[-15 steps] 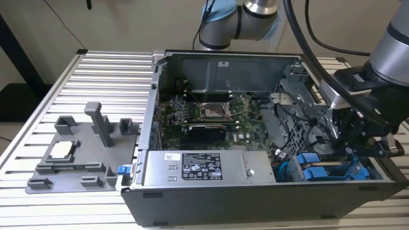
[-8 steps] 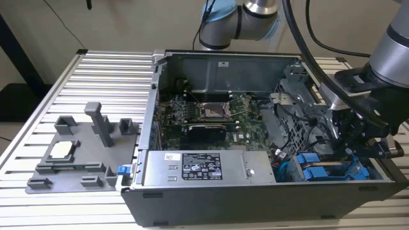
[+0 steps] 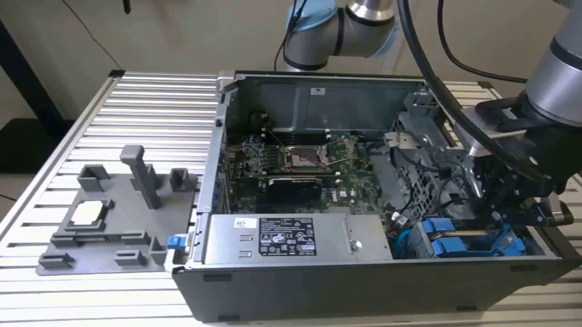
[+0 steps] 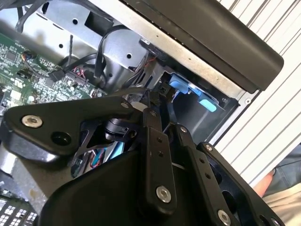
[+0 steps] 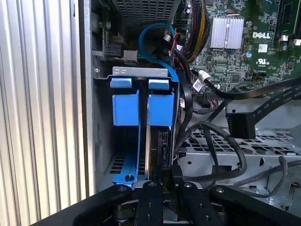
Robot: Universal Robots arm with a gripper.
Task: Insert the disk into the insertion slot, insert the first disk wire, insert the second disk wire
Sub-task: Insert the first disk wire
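The disk point(image 5: 162, 141) stands on edge in its blue carrier point(image 5: 160, 109), seated in the insertion slot point(image 5: 140, 71) of the grey drive cage, beside a second blue carrier point(image 5: 125, 107). My gripper point(image 5: 167, 181) is right at the disk's exposed end. Its fingers point(image 5: 151, 200) stand close together on a small black plug of a disk wire point(image 5: 221, 141) that loops off to the side. In the exterior view the gripper point(image 3: 514, 219) reaches down into the case's near corner on that view's right, over the blue carriers point(image 3: 452, 236). The second wrist view shows the fingers point(image 4: 154, 141) meeting by the blue tabs point(image 4: 189, 92).
A larger black connector point(image 5: 240, 125) hangs loose over the perforated cage. A blue cable point(image 5: 155, 29) and black wire bundles crowd the cage's side. The silver power-supply box point(image 3: 291, 238), the motherboard point(image 3: 291, 163) and a grey fixture plate point(image 3: 109, 218) are nearby. A person's hand point(image 4: 270, 181) is beyond the case.
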